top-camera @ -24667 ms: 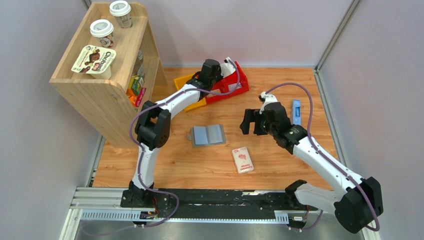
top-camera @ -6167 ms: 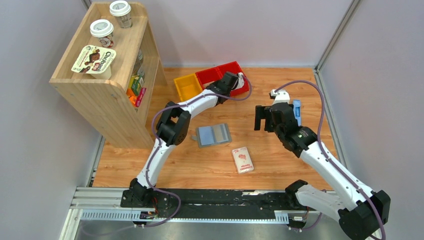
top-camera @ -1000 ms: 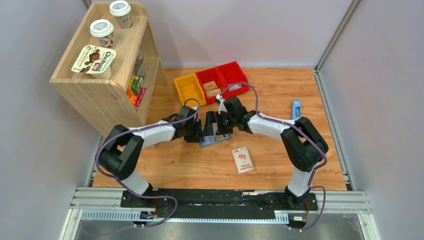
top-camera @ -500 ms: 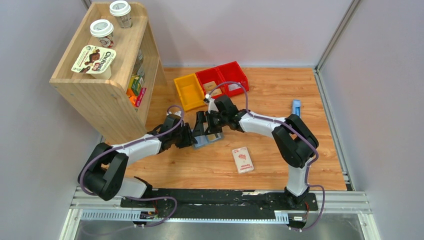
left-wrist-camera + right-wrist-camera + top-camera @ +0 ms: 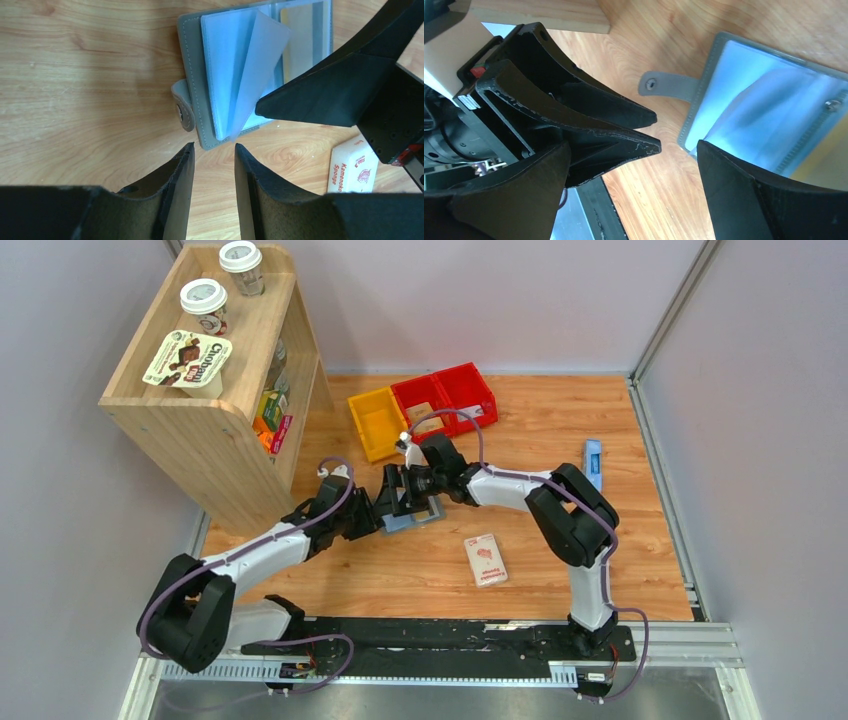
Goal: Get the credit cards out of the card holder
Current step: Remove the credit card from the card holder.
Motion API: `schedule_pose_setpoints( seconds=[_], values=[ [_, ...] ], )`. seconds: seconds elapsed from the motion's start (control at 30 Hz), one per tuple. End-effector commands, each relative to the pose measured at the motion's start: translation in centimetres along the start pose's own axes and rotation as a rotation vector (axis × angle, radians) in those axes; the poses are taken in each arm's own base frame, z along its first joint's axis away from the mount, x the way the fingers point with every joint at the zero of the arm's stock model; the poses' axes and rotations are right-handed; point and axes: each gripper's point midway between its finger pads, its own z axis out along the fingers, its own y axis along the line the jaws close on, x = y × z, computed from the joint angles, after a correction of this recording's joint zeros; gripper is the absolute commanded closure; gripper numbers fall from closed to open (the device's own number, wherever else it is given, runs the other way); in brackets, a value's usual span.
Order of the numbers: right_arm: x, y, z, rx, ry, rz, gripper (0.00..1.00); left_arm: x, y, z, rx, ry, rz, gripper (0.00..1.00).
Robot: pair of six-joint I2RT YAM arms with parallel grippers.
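Observation:
The grey card holder [image 5: 192,75] lies open on the table, snap tab [image 5: 664,85] out to one side. One pale blue sleeve [image 5: 260,60] stands lifted, and a tan credit card [image 5: 299,45] shows inside a pocket. My left gripper [image 5: 213,149] is open, its tips just short of the holder's edge, nothing between them. My right gripper [image 5: 633,150] is wide open over the holder [image 5: 412,521], with one of its fingers [image 5: 340,90] against the lifted sleeve. More tan cards [image 5: 421,411] lie in a red bin [image 5: 445,392]. From above, the left gripper [image 5: 366,513] faces the right gripper [image 5: 402,492].
A white-and-pink sponge packet [image 5: 485,559] lies near the holder. A yellow bin [image 5: 375,425] stands beside the red bins at the back. The wooden shelf [image 5: 200,400] with cups stands at the left. A small blue object [image 5: 592,462] lies far right.
My left gripper has come down from the bins at the back to the holder, and opened a little. My right gripper has shifted left over the holder.

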Motion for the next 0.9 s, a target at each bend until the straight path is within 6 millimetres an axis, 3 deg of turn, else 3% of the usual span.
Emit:
schedule_pose_setpoints(
  seconds=[0.0, 0.27, 0.37, 0.57, 0.7, 0.87],
  values=[
    [-1.9, 4.3, 0.1, -0.178, -0.039, -0.039, 0.0, -1.3, -0.3, -0.9, 0.011, -0.066, -0.025, 0.57],
    [-4.2, 6.5, -1.3, -0.184, -0.094, -0.116, 0.0, -1.9, 0.0, -1.2, 0.002, -0.102, -0.031, 0.57],
    [-5.3, 3.7, -2.5, 0.008, -0.16, -0.136, 0.0, -2.1, -0.4, -1.1, 0.012, -0.109, -0.03, 0.57],
    [-6.3, -3.1, -7.0, 0.408, -0.263, -0.102, 0.0, -3.0, -0.5, -0.2, -0.016, -0.091, -0.028, 0.56],
    [-5.9, -5.2, -8.1, 0.472, -0.27, -0.077, 0.0, -3.3, -1.1, 0.6, -0.001, -0.068, -0.036, 0.56],
    [-5.1, -6.5, -7.5, 0.483, -0.231, -0.063, 0.0, -3.3, -1.4, 1.7, -0.022, -0.019, -0.027, 0.56]
  ],
)
